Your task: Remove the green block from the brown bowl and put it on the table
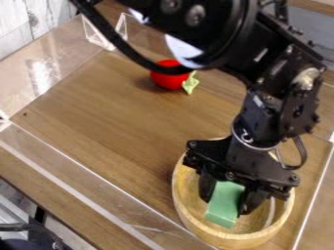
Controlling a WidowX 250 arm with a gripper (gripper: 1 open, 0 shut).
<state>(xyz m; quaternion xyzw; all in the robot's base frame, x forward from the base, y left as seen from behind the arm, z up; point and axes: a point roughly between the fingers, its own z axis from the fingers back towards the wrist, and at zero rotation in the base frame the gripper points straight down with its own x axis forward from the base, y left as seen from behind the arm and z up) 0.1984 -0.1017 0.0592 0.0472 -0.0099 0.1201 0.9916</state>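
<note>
The brown bowl (190, 217) sits on the wooden table (104, 122) at the lower right. Inside it the green block (225, 205) stands slightly tilted. My black gripper (231, 198) points straight down into the bowl, and its two fingers (208, 185) press against either side of the block. The gripper is shut on the block, whose lower end is level with the bowl's floor. The arm hides the far part of the bowl.
A red round object (164, 75) with a small pale green piece (190, 84) beside it lies at the back of the table. Clear plastic walls (78, 210) edge the table on the left and front. Bare wood stretches left of the bowl.
</note>
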